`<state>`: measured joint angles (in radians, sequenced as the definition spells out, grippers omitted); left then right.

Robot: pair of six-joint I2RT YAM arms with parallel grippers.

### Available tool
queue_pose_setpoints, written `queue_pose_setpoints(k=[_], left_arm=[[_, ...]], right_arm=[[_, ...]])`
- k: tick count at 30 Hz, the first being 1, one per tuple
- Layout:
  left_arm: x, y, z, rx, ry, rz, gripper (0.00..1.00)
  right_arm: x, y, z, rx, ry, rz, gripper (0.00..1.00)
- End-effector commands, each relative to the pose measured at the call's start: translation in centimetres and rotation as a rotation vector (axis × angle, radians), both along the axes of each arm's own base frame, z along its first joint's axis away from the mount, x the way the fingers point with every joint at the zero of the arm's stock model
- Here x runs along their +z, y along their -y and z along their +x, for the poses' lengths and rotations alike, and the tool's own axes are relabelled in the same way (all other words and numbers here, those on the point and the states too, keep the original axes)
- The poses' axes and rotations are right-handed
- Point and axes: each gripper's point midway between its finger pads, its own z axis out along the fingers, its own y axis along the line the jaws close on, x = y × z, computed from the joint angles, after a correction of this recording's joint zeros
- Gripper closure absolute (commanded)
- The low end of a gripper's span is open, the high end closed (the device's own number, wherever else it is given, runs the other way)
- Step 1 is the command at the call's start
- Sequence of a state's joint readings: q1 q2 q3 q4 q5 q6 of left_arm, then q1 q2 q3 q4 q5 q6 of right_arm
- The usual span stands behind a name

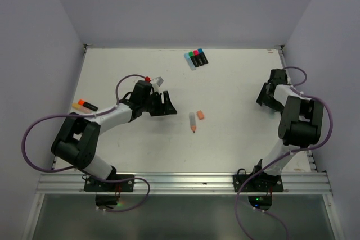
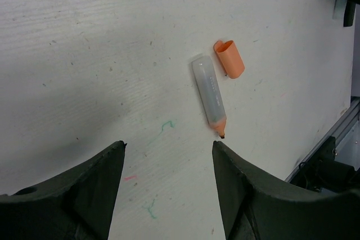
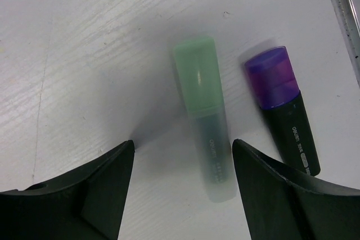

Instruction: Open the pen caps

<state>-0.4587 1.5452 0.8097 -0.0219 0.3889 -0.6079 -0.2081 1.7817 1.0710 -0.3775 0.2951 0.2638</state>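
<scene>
An orange pen cap (image 2: 229, 59) lies off its pen, beside a pale pen body (image 2: 211, 96) with a bare orange tip; both sit mid-table (image 1: 201, 115). My left gripper (image 2: 169, 150) is open just short of that tip, holding nothing, and it shows left of the pen from above (image 1: 169, 108). My right gripper (image 3: 183, 147) is open over a pale pen with a green cap (image 3: 197, 71), whose body lies between the fingers, untouched. A purple cap (image 3: 271, 74) sits on a black pen (image 3: 297, 136) to its right.
A row of several capped pens (image 1: 196, 58) lies at the back of the table. An orange-capped black pen (image 1: 84, 105) lies at the left edge. The right gripper (image 1: 264, 98) is close to the table's right rail (image 1: 308, 155).
</scene>
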Motion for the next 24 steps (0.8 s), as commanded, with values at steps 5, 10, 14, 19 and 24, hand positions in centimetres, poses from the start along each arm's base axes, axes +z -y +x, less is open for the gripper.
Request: queue_pose_setpoints(k=[5,10,14,19,24], left_arm=[[0.9,-0.2,-0.3,-0.017,0.030,0.005,0.34],[1.0,-0.3,-0.5,-0.016,0.031,0.006,0.34],[0.8,-0.4,-0.7,-0.016,0.030,0.007,0.34],[1.0,-0.6,-0.9,-0.011,0.043,0.006,0.34],[1.9,-0.5,-0.5,0.003,0.061,-0.020,0.34]], right_arm=[[-3.2,-0.4,-2.7,-0.006,-0.124,0.055,0.38],[-3.9,-1.1,-3.0,0.014,-0.140,0.098,0.68],[-4.0,-1.5,-3.0,0.029,-0.142,0.112,0.88],[-2.7,-1.9,-2.4,0.058,-0.112,0.087,1.00],[1.7,-6.1,-0.7,0.182,-0.006,0.041,1.00]])
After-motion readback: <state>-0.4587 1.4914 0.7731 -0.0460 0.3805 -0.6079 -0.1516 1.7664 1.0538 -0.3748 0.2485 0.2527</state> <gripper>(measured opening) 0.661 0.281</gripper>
